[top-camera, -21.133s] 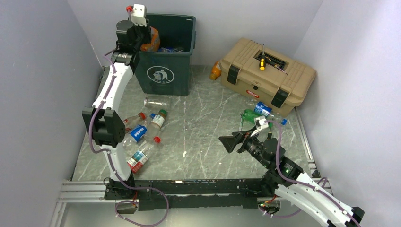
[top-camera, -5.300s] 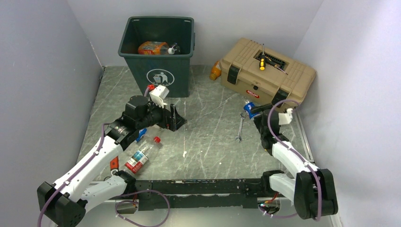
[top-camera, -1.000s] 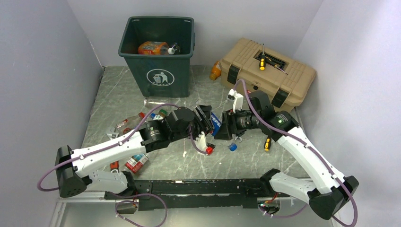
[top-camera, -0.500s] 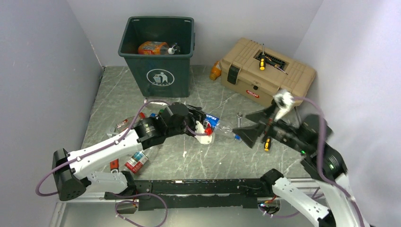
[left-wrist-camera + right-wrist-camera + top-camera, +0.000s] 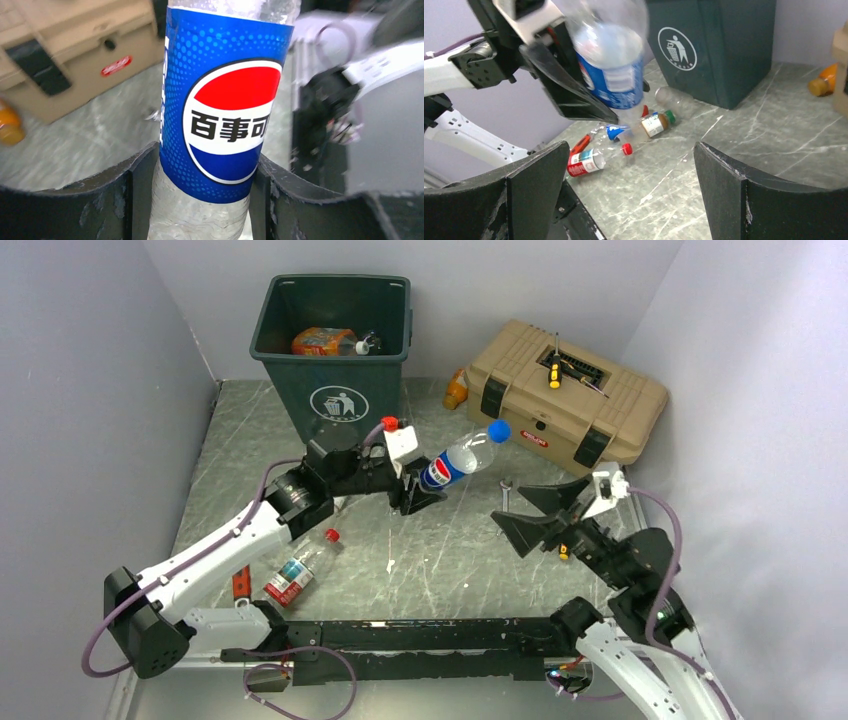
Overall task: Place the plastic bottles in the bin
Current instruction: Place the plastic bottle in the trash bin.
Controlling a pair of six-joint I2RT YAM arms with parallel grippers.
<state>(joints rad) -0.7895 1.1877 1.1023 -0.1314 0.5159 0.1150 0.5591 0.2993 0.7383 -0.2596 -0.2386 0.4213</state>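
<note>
Since half a second ago the left gripper point(image 5: 418, 488) has lifted the Pepsi bottle point(image 5: 452, 460) off the table point(image 5: 440, 560), and the right gripper point(image 5: 535, 512) has stayed nearby, jaws wide and empty. From above, the bottle juts out sideways with its blue cap point(image 5: 498, 430) far from the grip, and it sits well short of the bin point(image 5: 345, 405); a hasty swing could knock that long end against the bin wall. On the left wrist, the fingers point(image 5: 300, 195) clamp the clear lower body around the label's bottom edge, thin plastic that may flex and slip. On the right wrist, other bottles point(image 5: 655, 123) lie near the bin, where a dropped bottle could scatter them.
</note>
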